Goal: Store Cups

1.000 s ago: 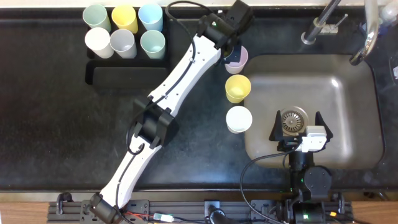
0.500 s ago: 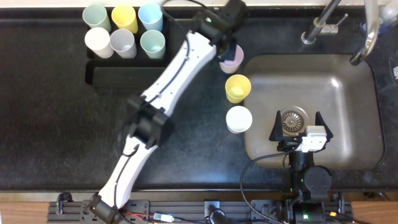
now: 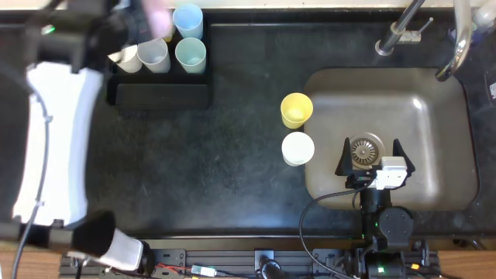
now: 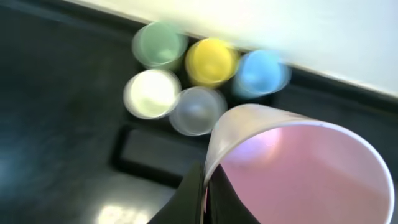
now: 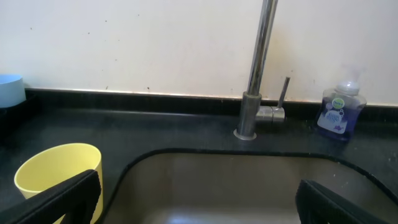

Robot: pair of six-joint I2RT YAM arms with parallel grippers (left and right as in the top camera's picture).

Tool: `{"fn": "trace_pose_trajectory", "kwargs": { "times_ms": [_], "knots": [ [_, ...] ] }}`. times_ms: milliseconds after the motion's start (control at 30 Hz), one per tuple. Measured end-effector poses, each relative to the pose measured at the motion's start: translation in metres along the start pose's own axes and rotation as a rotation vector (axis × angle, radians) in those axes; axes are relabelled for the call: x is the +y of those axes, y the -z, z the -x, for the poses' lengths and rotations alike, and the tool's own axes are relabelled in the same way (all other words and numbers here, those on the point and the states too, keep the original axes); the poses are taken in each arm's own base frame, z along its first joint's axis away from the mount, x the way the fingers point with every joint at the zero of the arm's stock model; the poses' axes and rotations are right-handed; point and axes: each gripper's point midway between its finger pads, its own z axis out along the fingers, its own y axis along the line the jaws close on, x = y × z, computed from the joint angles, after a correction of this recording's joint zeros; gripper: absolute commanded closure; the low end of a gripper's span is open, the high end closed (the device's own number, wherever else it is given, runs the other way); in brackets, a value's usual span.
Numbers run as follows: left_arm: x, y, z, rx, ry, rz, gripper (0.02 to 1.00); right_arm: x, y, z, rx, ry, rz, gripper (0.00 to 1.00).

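Left gripper (image 4: pixel 206 186): closed on the rim of the pink cup (image 4: pixel 298 168), apparently with one finger inside the wall and one outside. The cup's mouth faces the wrist camera, a hold that probably lets it be lowered base-first. Position: lifted above the tray (image 4: pixel 149 155) at the counter's far left corner. Tray contents, standing mouth up in a tight cluster: pale green cup (image 4: pixel 160 45), racked yellow cup (image 4: pixel 211 61), blue cup (image 4: pixel 261 71), racked white cup (image 4: pixel 150 93), grey cup (image 4: pixel 198 111) and teal cup (image 3: pixel 191 54). The cluster is packed toward the wall, so the tray's near strip is bare, likely the slot meant for the pink cup. Counter, mid-field: loose yellow cup (image 3: pixel 296 110) and loose white cup (image 3: pixel 297 148), upright, near each other at the sink's left lip, not yet stored. Both look within either arm's reach. Sink (image 3: pixel 434 116): right gripper (image 3: pixel 372 155) is low over the drain with jaws spread wide, holding nothing, seemingly parked clear of the left arm. Behind the basin: faucet (image 5: pixel 258 68) and soap bottle (image 5: pixel 339 112), not part of the job.
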Motion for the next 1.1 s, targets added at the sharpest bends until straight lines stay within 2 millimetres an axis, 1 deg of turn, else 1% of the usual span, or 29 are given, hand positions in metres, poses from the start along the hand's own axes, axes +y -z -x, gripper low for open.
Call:
{"fn": "trace_pose_trajectory", "kwargs": {
  "times_ms": [67, 133, 233, 333, 433, 533, 733, 933, 1100],
  "knots": [
    [0.027, -0.012, -0.008, 0.030, 0.019, 0.027, 0.980, 0.000, 0.000, 0.000, 0.000, 0.000, -0.001, 0.005],
    [0.053, -0.029, -0.021, 0.078, 0.038, 0.052, 0.982, 0.000, 0.000, 0.000, 0.000, 0.000, 0.000, 0.003],
    [0.087, -0.050, -0.041, 0.153, 0.062, 0.080, 0.982, 0.000, 0.000, 0.000, 0.000, 0.000, 0.000, 0.003],
    [0.113, -0.063, -0.054, 0.192, 0.082, 0.089, 0.982, 0.000, 0.000, 0.000, 0.000, 0.000, 0.000, 0.005],
    [0.129, -0.074, -0.057, 0.188, 0.095, 0.081, 0.982, 0.000, 0.000, 0.000, 0.000, 0.000, 0.000, 0.003],
    [0.135, -0.079, -0.061, 0.191, 0.097, 0.074, 0.982, 0.000, 0.000, 0.000, -0.001, 0.000, 0.000, 0.005],
    [0.132, -0.088, -0.063, 0.204, 0.085, 0.053, 0.982, 0.000, 0.000, 0.000, -0.001, 0.000, 0.000, 0.003],
    [0.134, -0.110, -0.074, 0.257, 0.089, 0.056, 0.980, 0.000, 0.000, 0.000, 0.000, 0.000, 0.000, 0.003],
    [0.136, -0.125, -0.079, 0.283, 0.092, 0.055, 0.980, 0.000, 0.000, 0.000, 0.000, 0.000, 0.000, 0.003]
  ]
}}
